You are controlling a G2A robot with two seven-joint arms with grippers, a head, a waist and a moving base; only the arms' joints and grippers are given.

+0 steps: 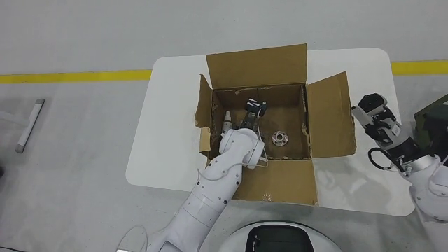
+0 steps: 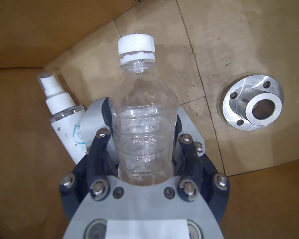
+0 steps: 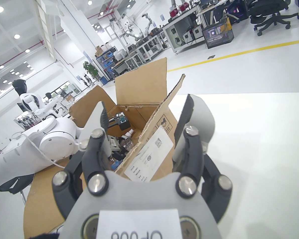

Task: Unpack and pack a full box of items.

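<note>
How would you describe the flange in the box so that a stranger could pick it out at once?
On the white table stands an open cardboard box. Inside it are a spray bottle, a clear bottle and the flange. The flange alone is metal: a silver disc with bolt holes and a raised hollow hub.

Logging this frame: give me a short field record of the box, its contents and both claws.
container: open cardboard box, flaps spread, on white table
left claw: inside the box, shut on clear bottle with white cap
also inside: spray bottle by a wall; metal flange on the floor, apart from both bottles
right claw: open, empty, outside the box over the table
</note>
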